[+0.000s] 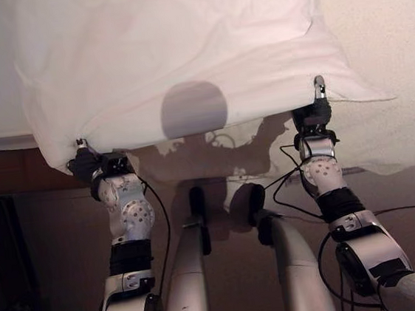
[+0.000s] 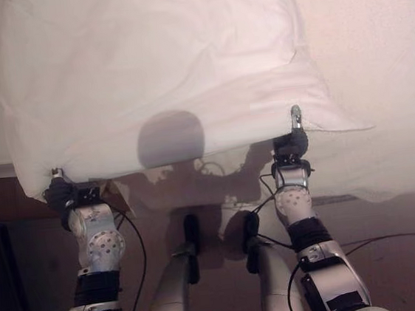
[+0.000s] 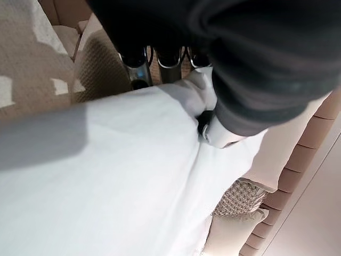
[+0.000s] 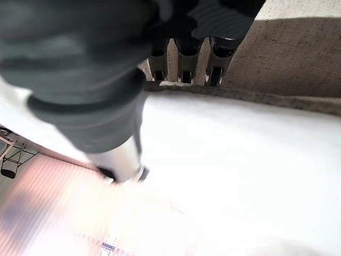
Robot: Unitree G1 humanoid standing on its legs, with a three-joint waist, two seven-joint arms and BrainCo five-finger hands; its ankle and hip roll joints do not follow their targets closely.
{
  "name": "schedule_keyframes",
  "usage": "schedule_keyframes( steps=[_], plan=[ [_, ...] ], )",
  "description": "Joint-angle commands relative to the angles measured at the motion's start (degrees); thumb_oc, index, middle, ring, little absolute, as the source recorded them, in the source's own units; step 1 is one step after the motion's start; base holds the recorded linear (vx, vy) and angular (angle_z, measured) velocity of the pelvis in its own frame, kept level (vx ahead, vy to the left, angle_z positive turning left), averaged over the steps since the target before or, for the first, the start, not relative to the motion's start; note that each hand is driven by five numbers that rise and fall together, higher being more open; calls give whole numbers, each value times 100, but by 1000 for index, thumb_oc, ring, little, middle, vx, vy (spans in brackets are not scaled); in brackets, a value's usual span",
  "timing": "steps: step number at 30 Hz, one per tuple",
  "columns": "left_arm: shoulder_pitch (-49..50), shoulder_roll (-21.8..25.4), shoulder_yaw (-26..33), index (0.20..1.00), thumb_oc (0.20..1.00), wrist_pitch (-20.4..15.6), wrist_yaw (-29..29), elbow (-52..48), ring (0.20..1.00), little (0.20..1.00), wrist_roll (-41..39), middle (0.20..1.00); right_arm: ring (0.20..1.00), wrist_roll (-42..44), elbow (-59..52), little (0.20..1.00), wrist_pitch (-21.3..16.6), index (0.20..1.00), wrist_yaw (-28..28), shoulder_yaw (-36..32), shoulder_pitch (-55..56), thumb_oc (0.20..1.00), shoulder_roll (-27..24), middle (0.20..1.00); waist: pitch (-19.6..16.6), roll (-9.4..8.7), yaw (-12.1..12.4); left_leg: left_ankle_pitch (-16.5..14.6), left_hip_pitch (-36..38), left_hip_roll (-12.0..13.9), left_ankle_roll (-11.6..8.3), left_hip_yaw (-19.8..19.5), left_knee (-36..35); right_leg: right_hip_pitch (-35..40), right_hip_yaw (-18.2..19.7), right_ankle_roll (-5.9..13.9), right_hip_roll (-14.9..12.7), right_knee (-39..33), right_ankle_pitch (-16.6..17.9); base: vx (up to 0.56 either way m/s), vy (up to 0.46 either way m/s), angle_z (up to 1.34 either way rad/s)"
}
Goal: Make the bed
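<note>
A big white pillow (image 1: 174, 47) lies across the bed, its near edge hanging over the bed's side. My left hand (image 1: 90, 164) grips the pillow's near left corner. My right hand (image 1: 313, 118) is closing on the near right corner. In the left wrist view the thumb (image 3: 221, 136) presses on top of the white pillow cloth (image 3: 106, 176), with the fingers (image 3: 160, 58) curled under its edge. The right wrist view has the same pose: thumb (image 4: 125, 160) above the pillow (image 4: 240, 160), fingers (image 4: 184, 66) below it.
A cream textured bed cover (image 1: 388, 40) spreads to the right of the pillow and drapes over the near side. The dark wooden bed frame (image 1: 16, 172) runs under the mattress at the left. A beige ribbed headboard (image 3: 303, 154) stands past the pillow.
</note>
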Motion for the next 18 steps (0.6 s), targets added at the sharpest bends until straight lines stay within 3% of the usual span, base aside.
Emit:
schedule_keyframes(
  steps=[1, 6, 7, 8, 9, 14, 18],
  plan=[
    [448, 487, 791, 200, 200, -869, 1, -145, 200, 200, 354, 200, 200, -222, -557, 200, -296, 200, 280, -346, 498, 200, -197, 200, -758, 130, -16, -330, -146, -287, 362, 169, 48, 135, -8, 667, 64, -400, 103, 0, 0, 0],
    [530, 288, 610, 200, 200, -858, -430, -214, 200, 200, -92, 200, 200, -234, -1026, 200, -231, 200, 556, -211, 648, 200, -101, 200, -736, 99, -59, -301, -122, -304, 361, 165, -16, 150, -3, 679, 79, -462, 147, 0, 0, 0],
    [546, 260, 586, 395, 395, -857, -522, -224, 395, 395, -187, 395, 200, -261, -1128, 200, -220, 200, 601, -172, 698, 200, -82, 200, -733, 93, -65, -301, -125, -303, 366, 166, -11, 143, 1, 676, 80, -454, 143, 0, 0, 0],
    [559, 242, 558, 454, 454, -861, -592, -249, 454, 454, -246, 454, 200, -250, -1189, 200, -218, 200, 625, -138, 723, 200, -62, 200, -732, 90, -70, -306, -126, -301, 372, 165, -8, 142, 5, 674, 83, -448, 138, 0, 0, 0],
    [588, 207, 507, 1000, 1000, -873, -721, -252, 1000, 1000, -376, 1000, 200, -245, -1258, 200, -230, 200, 643, -105, 769, 200, -41, 200, -734, 82, -79, -312, -131, -304, 373, 170, 7, 140, 13, 672, 87, -442, 136, 0, 0, 0],
    [670, 76, 388, 1000, 1000, -893, -1097, -301, 1000, 1000, -831, 1000, 200, -213, -1635, 200, -260, 200, 736, -23, 913, 200, 60, 200, -731, 65, -101, -313, -139, -304, 371, 175, -6, 132, 13, 671, 82, -452, 145, 0, 0, 0],
    [846, -78, 225, 1000, 1000, -788, -1759, -248, 1000, 1000, -1542, 1000, 200, -209, -2084, 200, -377, 200, 829, 28, 1068, 200, 126, 200, -698, 49, -110, -329, -92, -312, 383, 181, -11, 164, 34, 674, 90, -449, 137, 0, 0, 0]
  ],
)
